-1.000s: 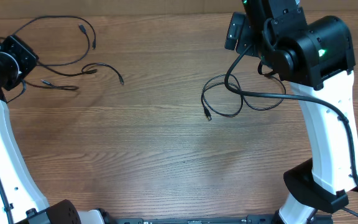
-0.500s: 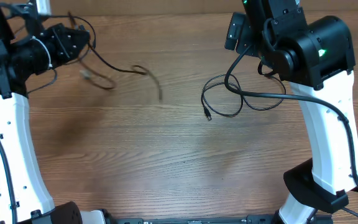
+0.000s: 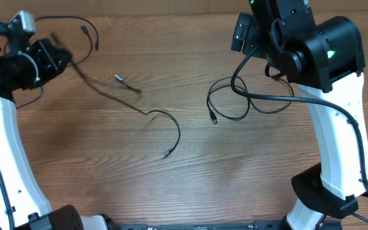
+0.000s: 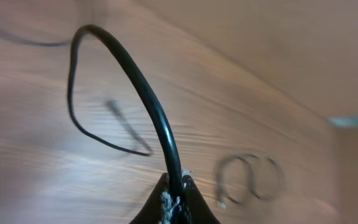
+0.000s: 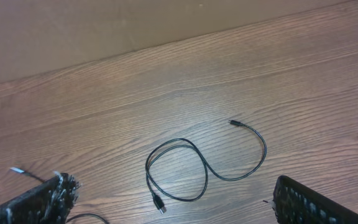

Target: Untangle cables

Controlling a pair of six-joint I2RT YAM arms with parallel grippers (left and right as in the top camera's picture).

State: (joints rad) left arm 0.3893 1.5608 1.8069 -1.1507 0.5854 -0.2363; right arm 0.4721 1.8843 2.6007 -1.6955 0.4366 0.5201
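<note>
L gripper [image 4: 174, 199] clamping cable [image 4: 160, 115], plug end [image 3: 166, 154] swung mid-table

Thin black cables [image 3: 178, 133] showing dark on the desk [image 3: 171, 191], brown wood grain streaking across it, right arm [image 3: 334, 147] gleaming white below, black above, green light [image 3: 330, 53] glowing

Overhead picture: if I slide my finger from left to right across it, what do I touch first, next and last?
Left tool, pinched shut → the cable it holds, hanging out to the right → looped cable lying on the table → right arm.
</note>
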